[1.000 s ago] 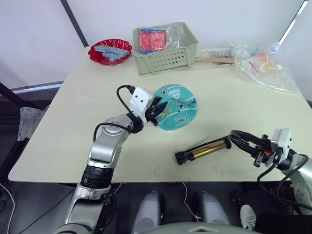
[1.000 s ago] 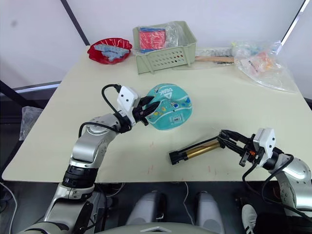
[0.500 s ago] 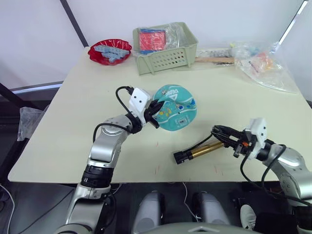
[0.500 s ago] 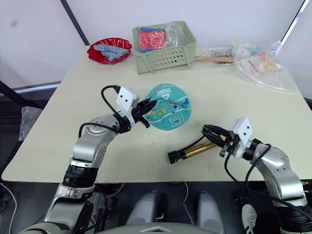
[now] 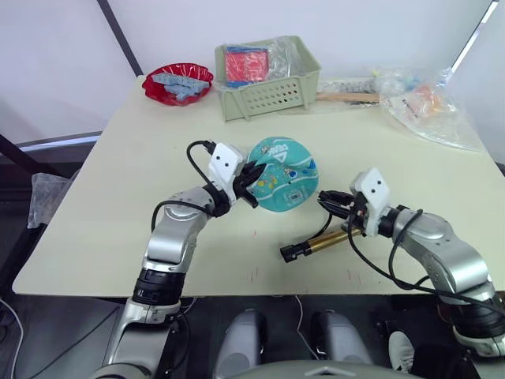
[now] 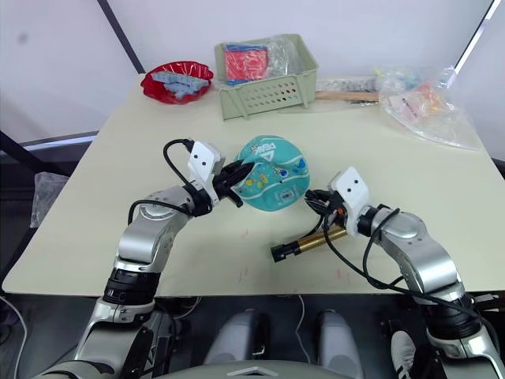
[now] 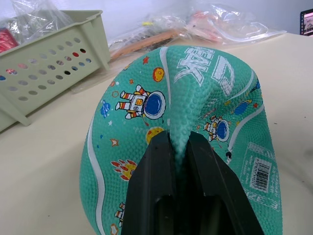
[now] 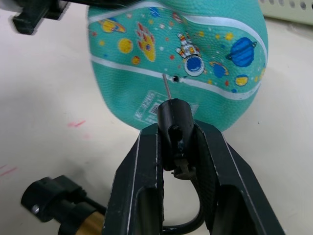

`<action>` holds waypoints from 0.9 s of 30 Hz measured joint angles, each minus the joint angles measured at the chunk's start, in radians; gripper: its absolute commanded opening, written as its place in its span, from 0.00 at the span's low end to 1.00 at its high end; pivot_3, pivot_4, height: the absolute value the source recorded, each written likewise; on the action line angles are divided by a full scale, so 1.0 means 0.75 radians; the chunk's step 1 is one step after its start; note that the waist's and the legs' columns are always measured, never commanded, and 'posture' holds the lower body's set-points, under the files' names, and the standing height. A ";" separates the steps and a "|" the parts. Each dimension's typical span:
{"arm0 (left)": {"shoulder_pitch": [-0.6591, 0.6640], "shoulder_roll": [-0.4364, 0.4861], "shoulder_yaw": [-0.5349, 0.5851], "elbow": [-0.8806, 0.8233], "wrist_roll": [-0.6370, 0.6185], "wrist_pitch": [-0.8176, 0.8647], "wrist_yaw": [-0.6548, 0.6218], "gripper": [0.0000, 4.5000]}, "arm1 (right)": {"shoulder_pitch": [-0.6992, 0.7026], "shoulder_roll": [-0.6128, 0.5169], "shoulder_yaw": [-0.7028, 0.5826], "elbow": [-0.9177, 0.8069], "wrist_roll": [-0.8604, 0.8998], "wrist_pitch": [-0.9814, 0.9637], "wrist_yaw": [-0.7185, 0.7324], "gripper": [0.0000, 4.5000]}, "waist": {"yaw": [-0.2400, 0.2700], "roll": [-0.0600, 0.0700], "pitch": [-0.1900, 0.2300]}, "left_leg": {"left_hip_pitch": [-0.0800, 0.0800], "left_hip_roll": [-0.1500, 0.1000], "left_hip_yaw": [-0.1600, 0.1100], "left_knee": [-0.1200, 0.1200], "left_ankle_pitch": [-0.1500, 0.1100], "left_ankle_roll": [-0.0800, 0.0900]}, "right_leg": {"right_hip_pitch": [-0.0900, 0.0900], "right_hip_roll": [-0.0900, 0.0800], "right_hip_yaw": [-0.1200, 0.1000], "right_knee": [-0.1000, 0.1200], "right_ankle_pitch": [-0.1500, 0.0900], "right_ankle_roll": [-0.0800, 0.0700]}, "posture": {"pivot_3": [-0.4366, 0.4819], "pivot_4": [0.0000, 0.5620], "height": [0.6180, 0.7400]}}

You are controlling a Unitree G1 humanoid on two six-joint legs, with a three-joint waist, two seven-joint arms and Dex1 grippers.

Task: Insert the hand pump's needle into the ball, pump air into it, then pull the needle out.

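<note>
Your left gripper is pinched shut on a fold of the teal ball, which sits partly deflated near the middle of the cream table, tilted up on its edge. Your right gripper is clamped on the black hose tip that carries the needle. The thin metal pin points at the small valve hole on the ball's white seam line, its tip just beside the hole; you cannot tell whether it has entered. The hand pump lies on the table close to you, below the right gripper, its gold barrel angled and its black hose looping up to the gripper.
</note>
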 measured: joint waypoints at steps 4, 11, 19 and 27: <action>0.000 -0.001 -0.001 -0.003 0.002 -0.001 0.005 0.00 | -0.048 0.026 0.055 0.005 -0.036 0.094 -0.039 0.08 | 0.001 0.000 0.000 | 0.000 0.000 0.000 0.000 0.000 0.000 | 0.000 0.000 0.000 0.000 0.000 0.000 | 0.48 0.27 0.98; 0.000 -0.009 -0.002 -0.004 0.010 0.000 0.012 0.00 | -0.164 0.095 0.113 0.020 -0.066 0.300 -0.117 0.08 | 0.001 0.000 0.000 | -0.001 0.000 0.000 0.000 0.000 0.000 | 0.000 0.000 -0.001 0.000 0.000 0.000 | 0.48 0.27 0.98; 0.003 -0.012 -0.003 -0.007 0.014 -0.002 0.012 0.00 | -0.243 0.187 0.118 0.072 -0.100 0.463 -0.209 0.08 | 0.001 0.000 0.000 | -0.001 0.000 0.000 0.000 0.000 0.000 | 0.000 -0.001 -0.001 0.000 0.000 0.000 | 0.48 0.27 0.98; 0.012 -0.016 -0.003 -0.011 0.021 -0.012 0.012 0.00 | -0.290 0.214 0.158 0.127 -0.145 0.490 -0.235 0.08 | 0.000 0.000 0.000 | -0.001 0.000 0.000 0.000 0.000 0.000 | 0.000 -0.001 -0.001 0.000 0.000 0.000 | 0.48 0.27 0.98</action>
